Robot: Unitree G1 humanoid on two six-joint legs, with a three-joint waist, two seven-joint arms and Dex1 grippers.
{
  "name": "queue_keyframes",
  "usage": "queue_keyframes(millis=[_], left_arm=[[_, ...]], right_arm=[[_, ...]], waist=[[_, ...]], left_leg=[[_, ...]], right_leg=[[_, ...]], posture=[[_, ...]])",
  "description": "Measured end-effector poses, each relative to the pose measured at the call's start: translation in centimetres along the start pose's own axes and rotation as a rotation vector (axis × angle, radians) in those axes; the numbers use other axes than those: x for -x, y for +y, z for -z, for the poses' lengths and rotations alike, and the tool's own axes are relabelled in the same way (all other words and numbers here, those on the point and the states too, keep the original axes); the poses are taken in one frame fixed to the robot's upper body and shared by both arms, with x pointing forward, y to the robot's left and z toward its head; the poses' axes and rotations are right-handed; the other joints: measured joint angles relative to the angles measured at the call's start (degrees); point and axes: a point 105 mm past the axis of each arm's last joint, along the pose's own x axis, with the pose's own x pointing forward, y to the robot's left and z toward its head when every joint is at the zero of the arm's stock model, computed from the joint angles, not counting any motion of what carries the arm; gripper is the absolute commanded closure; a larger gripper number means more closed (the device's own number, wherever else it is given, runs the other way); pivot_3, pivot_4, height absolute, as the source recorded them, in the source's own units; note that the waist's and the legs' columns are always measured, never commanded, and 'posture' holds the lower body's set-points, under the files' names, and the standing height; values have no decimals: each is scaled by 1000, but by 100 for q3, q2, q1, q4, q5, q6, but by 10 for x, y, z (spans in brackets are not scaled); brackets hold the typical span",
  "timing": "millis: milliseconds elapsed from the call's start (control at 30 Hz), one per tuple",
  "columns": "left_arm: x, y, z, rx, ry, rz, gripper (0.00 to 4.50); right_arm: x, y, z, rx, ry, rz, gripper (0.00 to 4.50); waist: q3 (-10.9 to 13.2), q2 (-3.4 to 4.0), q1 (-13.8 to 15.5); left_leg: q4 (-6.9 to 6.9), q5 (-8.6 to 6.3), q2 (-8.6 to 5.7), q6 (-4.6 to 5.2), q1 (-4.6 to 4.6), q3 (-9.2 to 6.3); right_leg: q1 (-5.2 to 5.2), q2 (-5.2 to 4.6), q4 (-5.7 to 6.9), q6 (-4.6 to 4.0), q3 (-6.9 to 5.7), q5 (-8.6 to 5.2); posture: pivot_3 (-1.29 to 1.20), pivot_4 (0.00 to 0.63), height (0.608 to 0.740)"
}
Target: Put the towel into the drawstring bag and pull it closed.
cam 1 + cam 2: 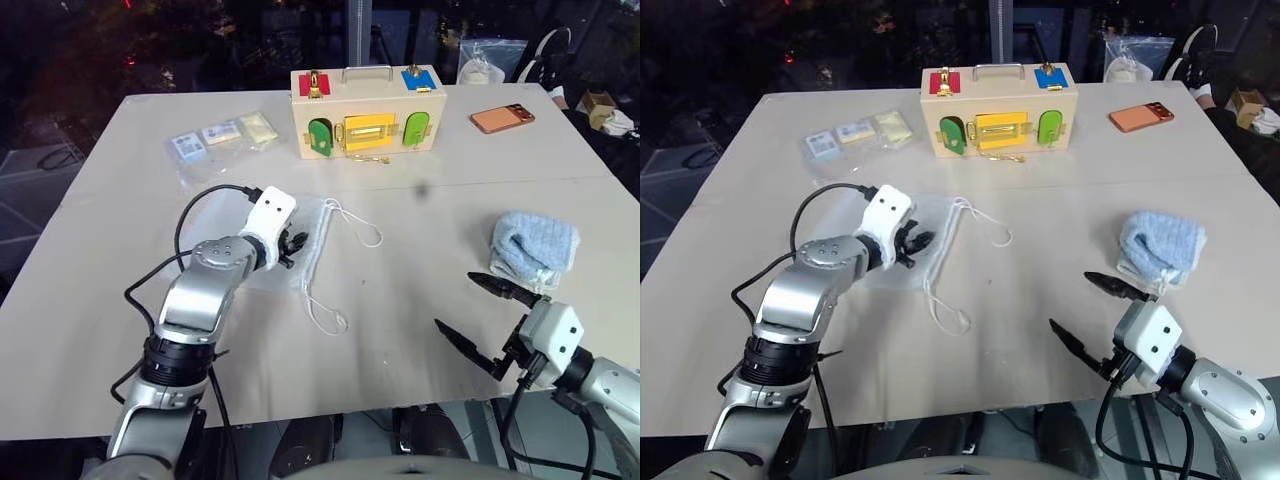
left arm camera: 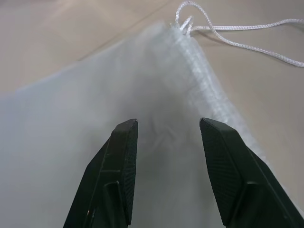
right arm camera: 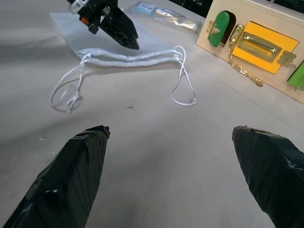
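Observation:
The drawstring bag point(image 1: 316, 237) lies flat on the table left of centre, sheer white, its gathered mouth toward the middle. Its white cords point(image 1: 357, 226) trail off in loops. My left gripper point(image 1: 297, 243) hovers just over the bag near the mouth. In the left wrist view its fingers point(image 2: 124, 156) stand apart above the mesh point(image 2: 85, 99) with nothing between them. The light-blue towel point(image 1: 535, 245) sits bunched at the right. My right gripper point(image 1: 455, 300) is in front of the towel, wide open and empty, pointing toward the bag.
A wooden latch box point(image 1: 366, 110) with coloured doors stands at the back centre. Clear packets of cards point(image 1: 222, 135) lie back left, an orange phone point(image 1: 502, 118) back right. Bare table point(image 1: 420, 230) lies between bag and towel.

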Motion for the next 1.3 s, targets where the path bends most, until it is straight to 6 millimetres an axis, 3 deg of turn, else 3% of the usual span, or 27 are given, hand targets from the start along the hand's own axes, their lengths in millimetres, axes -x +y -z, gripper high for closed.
queue_keyframes(millis=[133,233,333,367,633,833,1300], left_arm=[[-3,-9,-7,168,-9,66,2401],[-2,-1,-9,188,5,64,1676],[-2,3,-6,176,19,48,233],[-2,4,-5,155,21,38,33],[-13,-13,7,59,31,23,33],[-17,-5,7,33,15,-62,33],[-15,2,4,171,-24,-78,33]], right_arm=[[0,2,1,-2,1,-3,0],[0,3,2,-9,8,2,0],[0,4,3,-17,3,12,0],[0,4,3,-19,-1,21,0],[4,14,9,-29,6,27,0],[6,14,13,-33,15,33,0],[9,15,17,-26,20,30,0]], waist=[[0,-1,-3],[-1,1,-34],[-1,1,-14],[-1,1,-7],[-1,1,-2],[-1,1,-6],[-1,1,-5]], left_leg=[[6,0,-2,0,-3,-4],[0,0,2,-2,5,4],[0,0,0,-3,4,3],[0,0,0,-3,3,2],[1,0,-4,-3,2,-1],[0,0,-2,-3,2,-1],[2,0,-6,-3,2,-1]], right_leg=[[1,0,-1,1,-8,0],[-1,6,0,0,-8,0],[0,3,0,0,-5,0],[0,1,0,0,-3,0],[0,-20,-2,0,3,0],[0,-18,-2,0,0,0],[0,-18,-2,1,-5,0]], posture=[[0,150,740],[0,150,740],[0,150,740],[0,150,740],[0,150,740],[0,150,740],[0,150,740]])
